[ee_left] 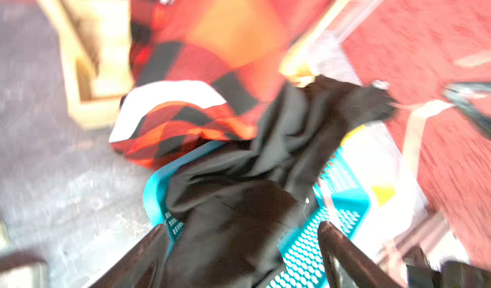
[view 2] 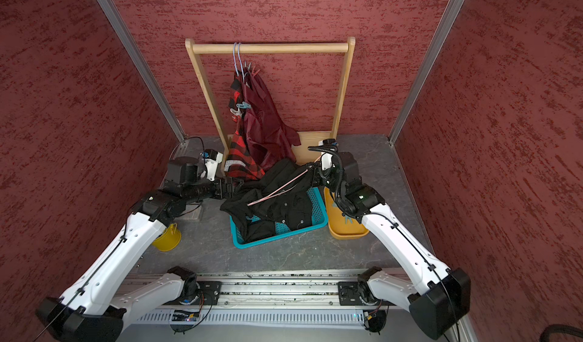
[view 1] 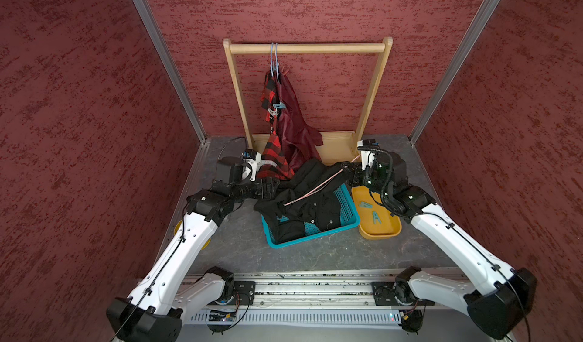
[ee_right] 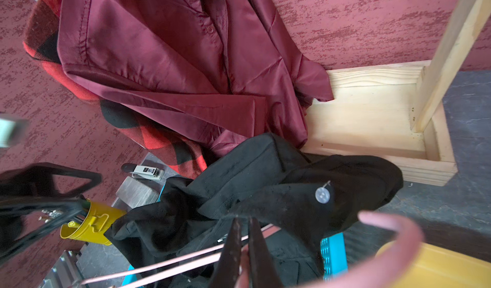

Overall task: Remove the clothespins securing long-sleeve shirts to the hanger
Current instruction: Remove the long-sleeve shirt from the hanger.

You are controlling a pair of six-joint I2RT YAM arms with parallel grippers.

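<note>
The black shirt (view 1: 310, 195) lies heaped over the teal basket (view 1: 347, 212), still draped on a pink hanger (view 1: 315, 185). My right gripper (ee_right: 243, 221) is shut on that pink hanger (ee_right: 170, 266) at the shirt's far right end. At the shirt's left edge my left gripper (ee_left: 243, 233) stands open, its fingers (ee_left: 329, 236) wide apart over black cloth; this view is blurred. The plaid shirt (view 1: 273, 149) and the maroon shirt (view 1: 295, 119) hang from blue hangers on the wooden rack (view 1: 307, 48). A teal clothespin (view 1: 279, 106) is clipped on them. Loose clothespins (view 1: 376, 217) lie in the orange tray (view 1: 386, 231).
The rack's wooden base (ee_right: 372, 114) sits against the back wall behind the basket. A yellow bucket (view 2: 168, 238) stands by the left arm. Red textured walls close in on three sides. The orange tray touches the basket's right side.
</note>
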